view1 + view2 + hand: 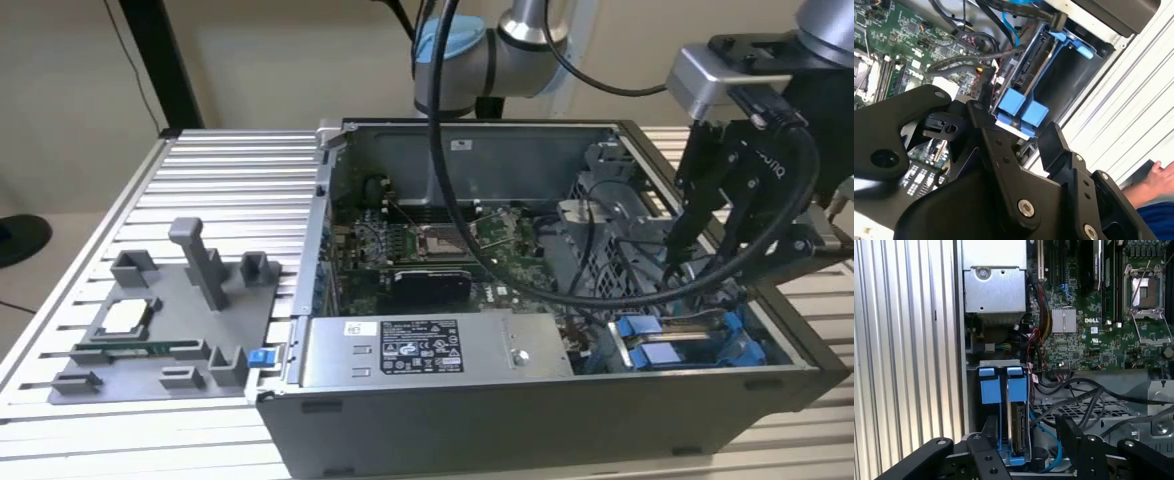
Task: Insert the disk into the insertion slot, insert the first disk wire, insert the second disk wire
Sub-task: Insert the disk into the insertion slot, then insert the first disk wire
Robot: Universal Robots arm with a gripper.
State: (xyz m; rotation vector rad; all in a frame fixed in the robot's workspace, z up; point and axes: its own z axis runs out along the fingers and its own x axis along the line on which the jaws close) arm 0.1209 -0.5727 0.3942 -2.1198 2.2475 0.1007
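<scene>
The disk (1018, 432) stands on edge in its blue carrier, seated in the insertion slot (985, 432) at the case's corner. The carrier's two blue tabs (1004, 385) stick out at the end; they also appear in the second wrist view (1019, 107) and the exterior view (657, 340). My gripper (1026, 445) hangs over the bay, open, its black fingers (1074, 435) apart on either side of the disk without touching it. A thin blue wire (1054, 442) curves beside the disk, and black wires (1079, 400) cross nearby. Whether any wire is plugged in I cannot tell.
The open computer case (534, 410) lies on a slatted metal table (227, 180). A labelled grey power-supply box (414, 350) sits along its front, the motherboard (427, 240) behind. A grey fixture (160, 320) stands at the exterior view's left. A person's hand (1160, 175) shows just past the table's edge.
</scene>
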